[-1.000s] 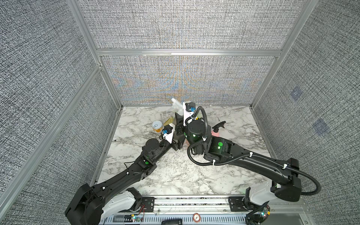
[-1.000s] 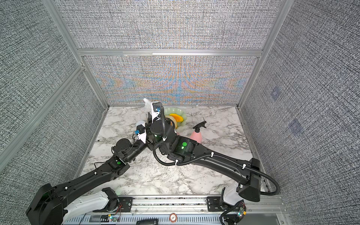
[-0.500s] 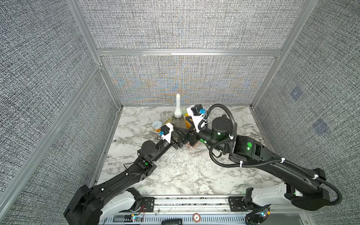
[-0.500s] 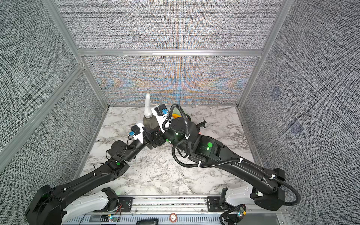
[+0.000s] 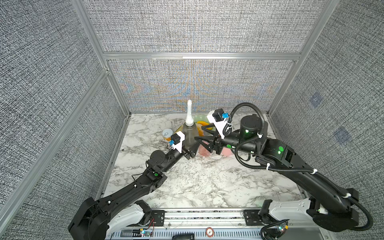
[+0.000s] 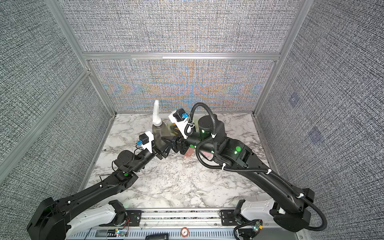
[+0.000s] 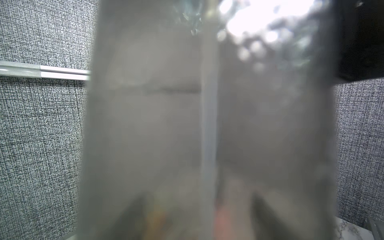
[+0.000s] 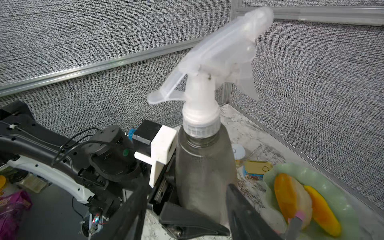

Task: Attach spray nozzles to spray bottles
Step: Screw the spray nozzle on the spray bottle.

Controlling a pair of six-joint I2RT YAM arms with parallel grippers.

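A smoky grey spray bottle is held upright well above the table. A pale whitish-clear spray nozzle sits on its neck. My left gripper is shut on the bottle's lower body, and the bottle fills the left wrist view with the dip tube inside. My right gripper is open just right of the bottle, holding nothing. A pink bottle is mostly hidden under the right gripper.
A pale green bowl with orange fruit pieces stands behind the right gripper. Small tin cans sit left of the bowl, behind the grey bottle. The enclosure's back wall is close behind.
My right gripper has let go of the nozzle on the bottle's top, opened, and swung right beside the bottle. The left gripper keeps its hold.
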